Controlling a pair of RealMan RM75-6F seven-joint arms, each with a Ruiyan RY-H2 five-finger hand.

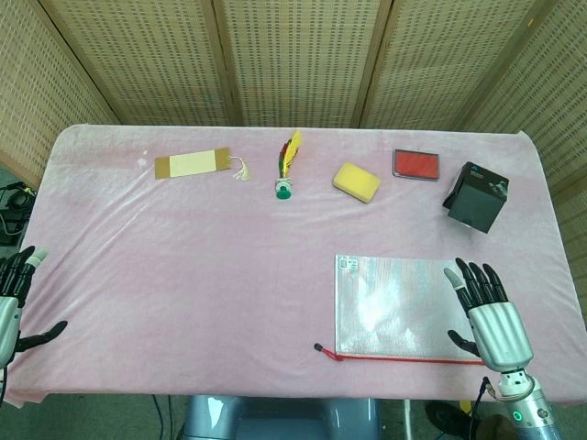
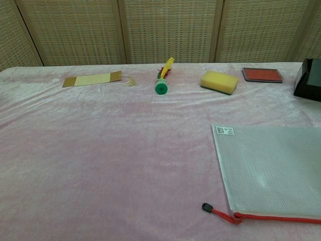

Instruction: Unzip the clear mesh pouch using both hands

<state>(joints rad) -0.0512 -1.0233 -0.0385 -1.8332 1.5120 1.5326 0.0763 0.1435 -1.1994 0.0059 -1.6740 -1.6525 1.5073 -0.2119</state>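
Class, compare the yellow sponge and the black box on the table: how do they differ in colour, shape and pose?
The yellow sponge is bright, low and lies flat; the black box is dark, taller and blockier, and appears tilted. The sponge sits nearer the table's middle, the box near the right edge. Both rest on the pink cloth.

white label (image 2: pixel 224 130) on mesh pouch (image 2: pixel 271 170), print too small to read

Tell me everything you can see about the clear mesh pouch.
The clear mesh pouch is a flat rectangle of see-through gridded plastic, lying on the pink cloth near the front right. A red zipper runs along its near edge, seemingly closed, its dark-tipped pull trailing left. A white label sits at its far left corner. The right hand is over its right end; contact is unclear.
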